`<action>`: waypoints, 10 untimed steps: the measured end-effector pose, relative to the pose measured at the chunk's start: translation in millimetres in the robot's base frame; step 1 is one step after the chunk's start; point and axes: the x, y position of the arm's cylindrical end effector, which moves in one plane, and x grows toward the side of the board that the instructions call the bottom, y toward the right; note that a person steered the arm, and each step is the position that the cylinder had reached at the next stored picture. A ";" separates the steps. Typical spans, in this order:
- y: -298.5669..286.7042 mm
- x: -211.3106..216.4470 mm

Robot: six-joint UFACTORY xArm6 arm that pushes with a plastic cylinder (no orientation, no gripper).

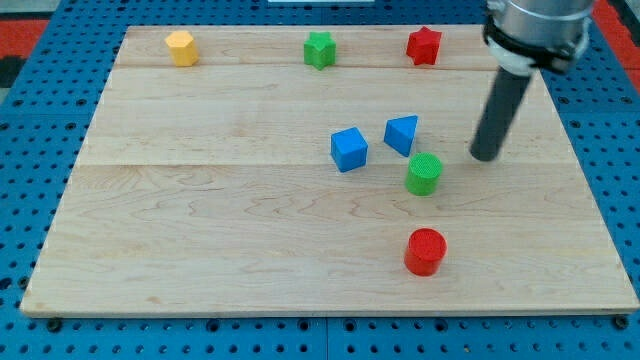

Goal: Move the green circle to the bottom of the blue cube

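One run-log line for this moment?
my tip: right of green circle, apart | green circle: lower right of blue cube, below blue triangular block | placement: pending

I work in what looks like a lab test bench: a pale wooden board point(200, 250) lying on a blue perforated pegboard surface point(30, 130), with small coloured blocks scattered on it.

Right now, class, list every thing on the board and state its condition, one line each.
my tip: touching nothing, right of green circle
green circle: upright, right of blue cube
blue cube: untouched
blue triangle: free
red circle: upright
green star, red star, yellow block: top edge
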 end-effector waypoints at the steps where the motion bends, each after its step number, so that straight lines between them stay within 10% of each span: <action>1: -1.6 32.0; 3: -173.5 33.6; 6: -2.5 8.5; 10: -30.5 2.5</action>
